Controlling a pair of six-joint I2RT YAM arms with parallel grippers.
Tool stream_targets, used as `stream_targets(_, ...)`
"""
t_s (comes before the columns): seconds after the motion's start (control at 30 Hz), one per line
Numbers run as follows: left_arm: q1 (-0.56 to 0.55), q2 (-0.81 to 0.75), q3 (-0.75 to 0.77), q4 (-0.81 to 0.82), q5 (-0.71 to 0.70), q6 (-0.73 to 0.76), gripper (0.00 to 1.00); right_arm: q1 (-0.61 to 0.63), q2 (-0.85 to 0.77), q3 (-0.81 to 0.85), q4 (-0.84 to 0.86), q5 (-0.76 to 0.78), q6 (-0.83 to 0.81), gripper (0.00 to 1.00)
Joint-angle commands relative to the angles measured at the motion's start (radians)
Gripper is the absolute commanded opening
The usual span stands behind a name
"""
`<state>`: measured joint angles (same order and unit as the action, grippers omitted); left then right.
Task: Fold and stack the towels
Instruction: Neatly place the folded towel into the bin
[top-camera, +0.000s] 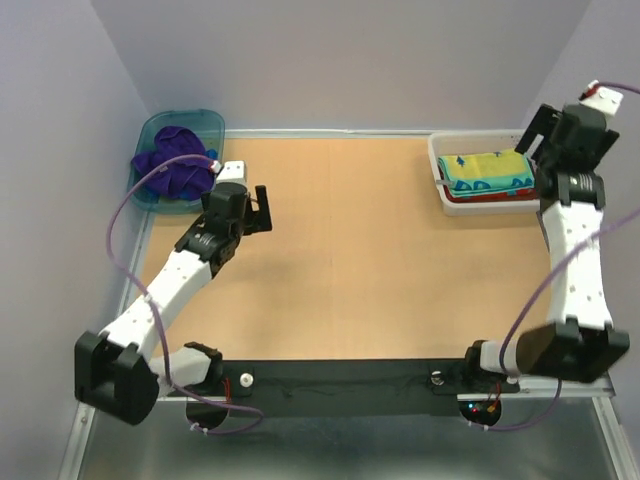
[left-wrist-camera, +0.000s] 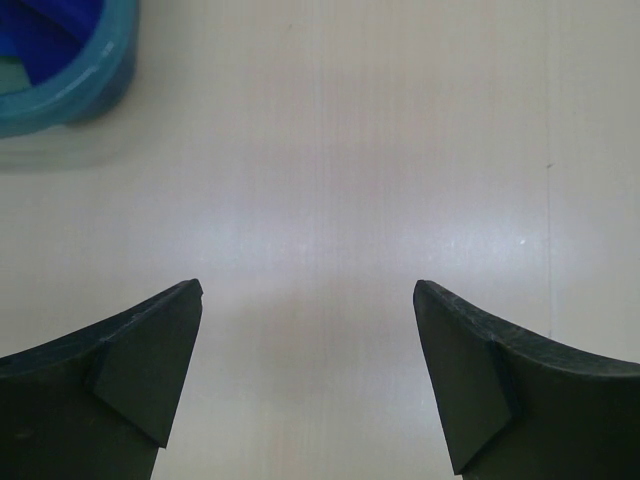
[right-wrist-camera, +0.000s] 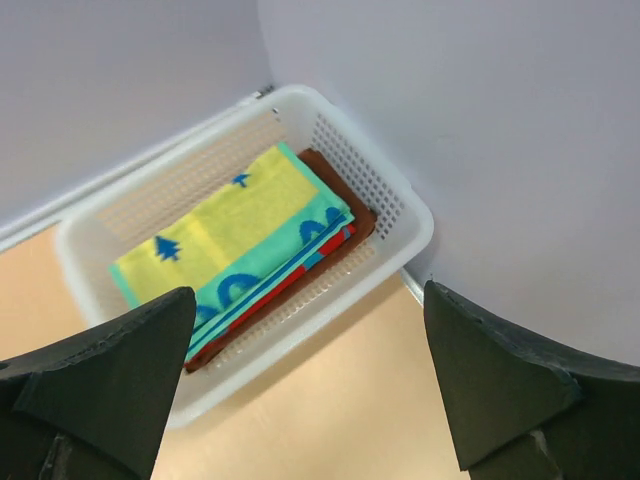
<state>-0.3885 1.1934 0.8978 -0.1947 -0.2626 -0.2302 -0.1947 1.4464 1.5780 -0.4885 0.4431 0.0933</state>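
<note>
The task looks mostly done, with at least two pieces left. In the white mesh basket (top-camera: 434, 160) (right-wrist-camera: 330, 300) at the far right corner of the surface (top-camera: 360, 260) lies a neat folded stack. The teal-and-yellow towel (top-camera: 487, 172) (right-wrist-camera: 240, 235) is on top, a red towel (top-camera: 490, 197) (right-wrist-camera: 310, 270) shows as a thin edge beneath it, and a brown towel (right-wrist-camera: 350, 205) sticks out at the bottom. Whether more layers hide between them cannot be told. The right claw (top-camera: 532, 140) (right-wrist-camera: 310, 295) hangs above that basket with its jaws wide apart and nothing between them, so the stack rests on its own. At the far left corner the purple towel (top-camera: 175, 165) sits bunched and unfolded inside the teal tub (top-camera: 200, 118) (left-wrist-camera: 100, 70) with a blue one under it, and that appears to be the remaining work: lift each out, spread it on the bare wood, fold it and add it to the pile. The left claw (top-camera: 262, 208) (left-wrist-camera: 308, 290) hovers over the open surface just beside the tub, jaws spread and holding nothing, with only bare board showing between its fingers. It is the arm better placed to reach into the tub, though the crumpled cloth offers no clean edge to pinch.
</note>
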Motion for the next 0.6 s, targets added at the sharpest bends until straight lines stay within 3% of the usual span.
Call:
stream_targets(0.0,0.004,-0.193,0.026,-0.057,-0.095,-0.046,0.99,0.000,-0.265,-0.163,0.024,-0.139,0.089,1.00)
stream_targets(0.13,0.004,-0.406,0.044,-0.104,-0.150,-0.055,0.99,0.008,-0.533,-0.306,0.041,-0.162,0.140,1.00)
stream_targets(0.3,0.004,-0.686,-0.003,-0.101,-0.272,-0.078,0.99,0.122,-0.797,-0.430,0.039,-0.081,0.171,1.00)
stream_targets(0.47,0.004,-0.885,-0.118,-0.066,-0.282,-0.100,0.99,0.245,-1.023,-0.558,0.018,-0.053,0.138,1.00)
stream_targets(0.57,0.003,-0.991,-0.190,-0.064,-0.244,-0.109,0.99,0.258,-1.210,-0.676,0.007,-0.044,0.126,1.00)
